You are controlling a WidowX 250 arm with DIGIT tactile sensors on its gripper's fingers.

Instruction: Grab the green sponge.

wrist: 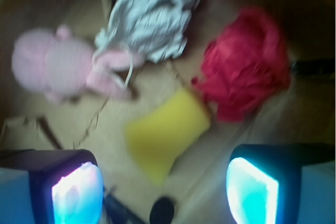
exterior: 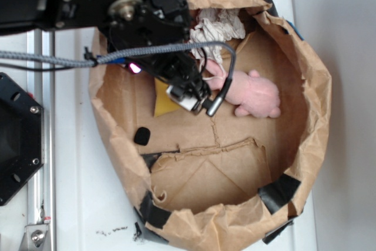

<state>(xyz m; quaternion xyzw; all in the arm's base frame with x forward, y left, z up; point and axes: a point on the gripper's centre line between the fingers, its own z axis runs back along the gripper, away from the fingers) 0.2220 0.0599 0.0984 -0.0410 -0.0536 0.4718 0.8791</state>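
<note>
Paper bag: brown, wide-mouthed, rim rolled down and patched with black tape; stands on a white surface and holds every item listed below on its flat floor.

Robot arm: black, reaches in over the bag's upper-left rim, cable looped beneath it, and covers much of the sponge in the exterior view.

Gripper: poised above the bag floor, jaws spread wide, nothing between them; both fingertips show at the bottom corners of the wrist view, which is blurred.

Pink plush bunny: lies on its side near the bag's middle, its ears a small gap from the sponge.

White rag: crumpled against the far wall, touching the bunny's ears.

Red wad of paper: just beside the sponge's far corner, possibly touching it.

Green sponge: yellow foam wedge, flat on the floor, lying between and slightly ahead of the spread jaws; no green face can be made out.

Small black disc: on the floor near the sponge.

Step in hand, as judged: approach, with the grasp not yet begun. The next move calls for a slight advance to centre over the wedge, a straight descent, then closing across its narrow width, clear of the red wad.
</note>
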